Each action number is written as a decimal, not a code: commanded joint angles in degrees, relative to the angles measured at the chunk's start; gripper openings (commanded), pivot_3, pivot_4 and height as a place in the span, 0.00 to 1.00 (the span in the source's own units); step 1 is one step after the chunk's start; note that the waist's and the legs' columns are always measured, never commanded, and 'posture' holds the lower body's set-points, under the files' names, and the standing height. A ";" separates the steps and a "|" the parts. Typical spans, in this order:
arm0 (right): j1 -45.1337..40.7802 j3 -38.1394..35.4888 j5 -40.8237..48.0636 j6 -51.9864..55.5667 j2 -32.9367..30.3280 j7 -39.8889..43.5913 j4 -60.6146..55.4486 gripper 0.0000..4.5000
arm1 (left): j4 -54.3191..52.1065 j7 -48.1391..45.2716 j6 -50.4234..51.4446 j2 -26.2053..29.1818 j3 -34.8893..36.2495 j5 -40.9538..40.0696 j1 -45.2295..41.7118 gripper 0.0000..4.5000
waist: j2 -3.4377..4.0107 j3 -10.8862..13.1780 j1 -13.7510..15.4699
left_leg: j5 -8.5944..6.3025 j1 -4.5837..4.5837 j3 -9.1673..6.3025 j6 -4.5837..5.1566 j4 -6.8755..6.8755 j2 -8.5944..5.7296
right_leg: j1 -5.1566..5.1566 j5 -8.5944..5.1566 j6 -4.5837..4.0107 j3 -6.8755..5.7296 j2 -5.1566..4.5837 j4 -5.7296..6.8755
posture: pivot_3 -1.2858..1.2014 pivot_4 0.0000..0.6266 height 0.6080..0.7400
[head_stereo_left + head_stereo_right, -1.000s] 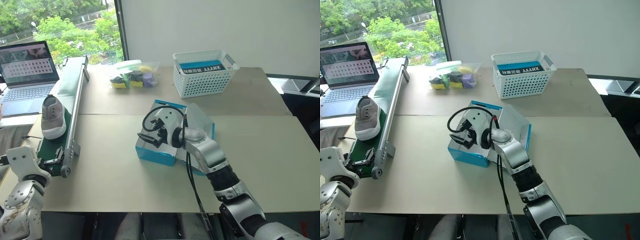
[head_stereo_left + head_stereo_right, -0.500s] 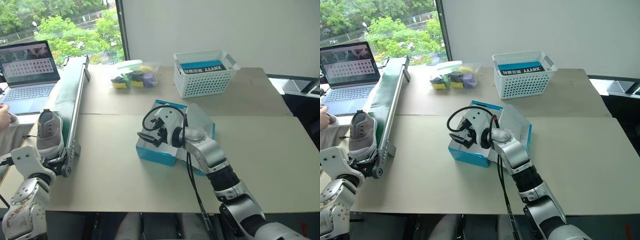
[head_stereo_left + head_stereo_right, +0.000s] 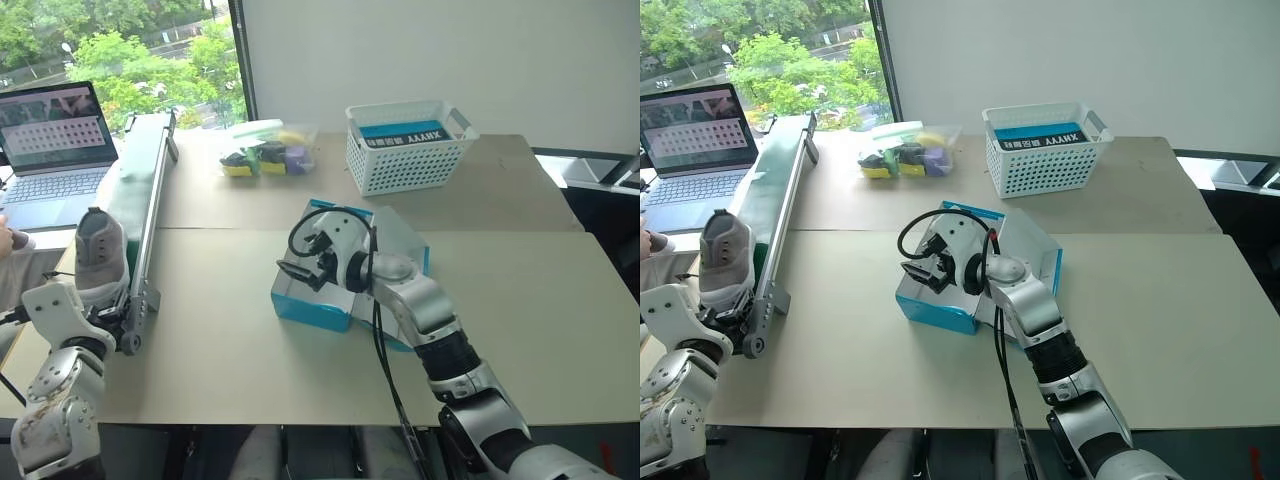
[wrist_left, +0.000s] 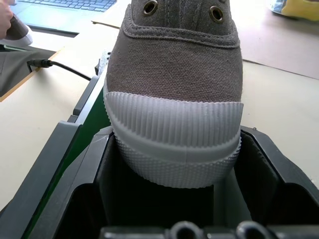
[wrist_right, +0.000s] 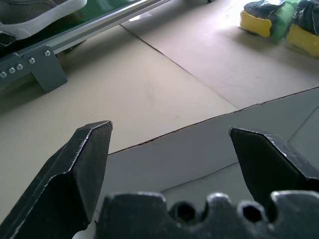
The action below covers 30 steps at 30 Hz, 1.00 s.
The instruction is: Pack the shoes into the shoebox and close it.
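Head views. Shoebox (image 3: 345, 285): teal-blue cardboard, white inside, set near the middle of the tan tabletop (image 3: 520, 300), hinged lid open toward the right side, presumably kept open to receive the shoes. Right gripper (image 3: 300, 270): two black fingers spread wide above the box's near-left corner, holding nothing; probably parked there to steady or guard the open box. Shoe (image 3: 725, 255): grey-taupe fabric sneaker with a whitish sole, at the near end of the green conveyor belt (image 3: 135, 190), toe toward the robot, well apart from the shoebox. Left gripper (image 3: 712, 315): level with the belt end, at the shoe's toe. Also present: white plastic lattice basket (image 3: 408, 145) at the far side, a clear bag of coloured items (image 3: 265, 150) beside it, a laptop (image 3: 55, 150) at far left, and a person's hand (image 3: 10, 238) at the left edge.

Left wrist view. The shoe's ribbed rubber toe cap (image 4: 174, 142) sits between the two black fingers (image 4: 261, 164), which stand partly closed at either side of it; firm contact cannot be confirmed. Woven canvas upper, metal eyelets, stippled bumper below the ribbing.

Right wrist view. Matte black wedge-shaped fingertips (image 5: 82, 159) stand far apart over the box's pale cardboard flap (image 5: 199, 144); nothing lies between them.
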 commanded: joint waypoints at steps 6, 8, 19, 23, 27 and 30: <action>-11.45 -29.84 25.43 28.87 13.53 -11.27 10.95 1.00 | -14.48 -0.91 -2.65 -6.72 -15.01 -1.36 -2.70 0.63 | -0.05 -0.03 0.34 | 0.00 -0.01 0.00 -0.01 0.02 0.00 | 0.02 0.08 0.00 0.06 -0.01 0.00 | 0.52 0.24 0.98; -14.69 -37.29 32.85 35.12 15.26 -13.52 14.45 1.00 | -16.79 -2.09 -0.64 -8.29 -20.90 -2.45 -2.85 0.63 | -0.09 -0.05 0.79 | 0.00 -0.03 -0.01 0.00 0.02 -0.02 | 0.06 0.09 0.01 0.02 -0.01 -0.06 | 0.52 0.24 0.98; -17.99 -43.34 42.25 39.73 16.12 -21.98 15.25 1.00 | -22.19 -3.83 7.06 -10.67 -33.15 -7.33 -4.50 0.63 | -0.05 -0.04 -0.60 | -0.01 -0.09 0.30 0.06 0.02 0.03 | -0.20 0.08 0.03 0.34 0.10 0.18 | 0.52 0.24 0.98; -17.97 -43.93 43.61 37.94 16.16 -24.05 14.82 1.00 | -21.87 -4.64 8.13 -10.03 -32.83 -7.84 -4.93 0.63 | -0.05 -0.04 -0.30 | -0.01 -0.14 0.30 0.06 0.07 0.01 | -0.19 0.06 0.06 0.32 0.08 0.14 | 0.52 0.24 0.98; -17.75 -43.68 45.34 37.42 15.90 -24.78 14.17 1.00 | -21.63 -4.90 8.70 -9.70 -32.70 -8.41 -5.35 0.63 | -0.04 -0.04 -0.27 | -0.02 -0.18 0.30 0.07 0.06 0.01 | -0.19 0.06 0.07 0.30 0.08 0.06 | 0.52 0.24 0.98; -17.59 -43.19 46.73 37.16 15.81 -25.22 13.68 0.94 | -21.46 -4.79 8.81 -9.59 -32.65 -8.75 -5.48 0.63 | -0.04 -0.04 -0.34 | -0.02 -0.17 0.30 0.07 0.06 0.01 | -0.19 0.06 0.07 0.31 0.09 0.07 | 0.52 0.24 0.98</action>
